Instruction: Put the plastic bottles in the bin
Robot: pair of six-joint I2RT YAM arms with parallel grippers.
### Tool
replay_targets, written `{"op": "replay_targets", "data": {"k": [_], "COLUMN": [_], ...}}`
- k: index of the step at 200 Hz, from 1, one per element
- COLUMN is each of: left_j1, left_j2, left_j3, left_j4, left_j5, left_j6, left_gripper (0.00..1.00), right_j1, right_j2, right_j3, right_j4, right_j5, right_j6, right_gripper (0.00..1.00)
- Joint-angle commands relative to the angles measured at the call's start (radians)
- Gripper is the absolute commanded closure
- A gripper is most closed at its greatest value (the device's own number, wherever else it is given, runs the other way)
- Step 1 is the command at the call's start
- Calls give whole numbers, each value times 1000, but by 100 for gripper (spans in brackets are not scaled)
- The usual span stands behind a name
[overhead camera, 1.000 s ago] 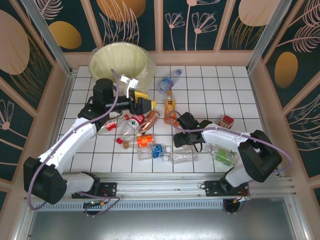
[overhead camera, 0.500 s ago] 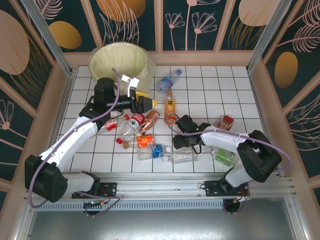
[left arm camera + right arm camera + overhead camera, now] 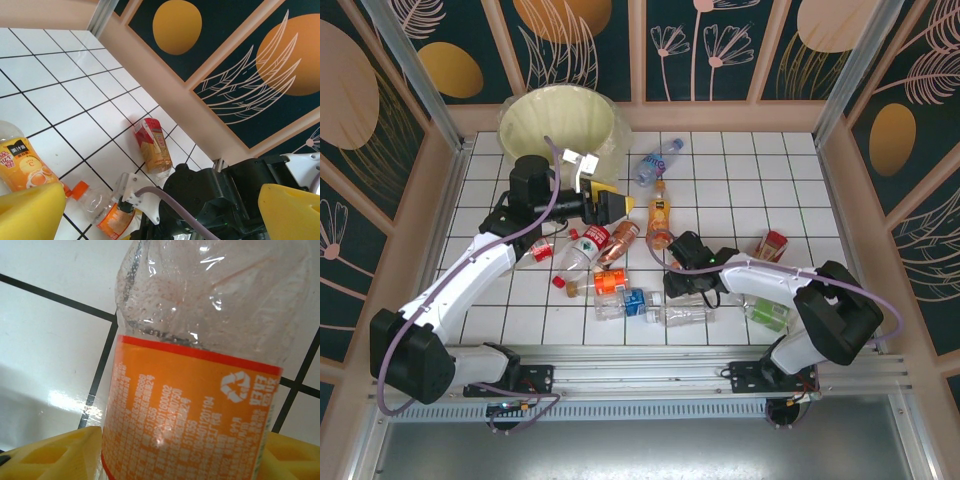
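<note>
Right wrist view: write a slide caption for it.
Clear orange-labelled bottle on the white tiled table, between the right gripper's yellow pads.

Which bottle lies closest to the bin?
The blue-labelled bottle, alone at the back, just right of the bin; the others cluster nearer the arms.

Two matching arms, the left arm [image 3: 470, 272] and the right arm [image 3: 772, 274], wear glossy white shells between bulky black joint housings. Their black bases are bolted to a silver aluminium rail [image 3: 640, 362]. A lilac cable [image 3: 162, 196] trails in a loose loop along each arm. The left gripper [image 3: 618, 204] has a black body, a small white bracket [image 3: 582, 163] and chunky yellow finger pads [image 3: 30, 220]. The right gripper [image 3: 672, 287] has identical yellow pads [image 3: 55, 455], moulded with shallow square recesses.
</note>
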Motion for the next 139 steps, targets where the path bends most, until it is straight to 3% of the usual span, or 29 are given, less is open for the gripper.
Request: {"op": "replay_targets", "data": {"k": [1, 81, 125, 139], "left_j1": [-6, -16, -42, -45], "left_j2": [14, 15, 34, 33], "left_j3": [12, -39, -27, -36], "left_j4": [47, 243, 298, 347], "left_j5": [-5, 19, -6, -6], "left_j6": [-13, -149, -185, -216], "left_gripper": [1, 1, 1, 1], "right_j1": [12, 10, -11, -26], "right_j2": [-42, -161, -280, -327], "right_j3": [13, 57, 117, 121], "right_j4": [6, -5, 55, 94], "right_j5": [31, 35, -57, -138], "right_j6": [-23, -18, -39, -40], "right_gripper": [36, 37, 37, 37]}}
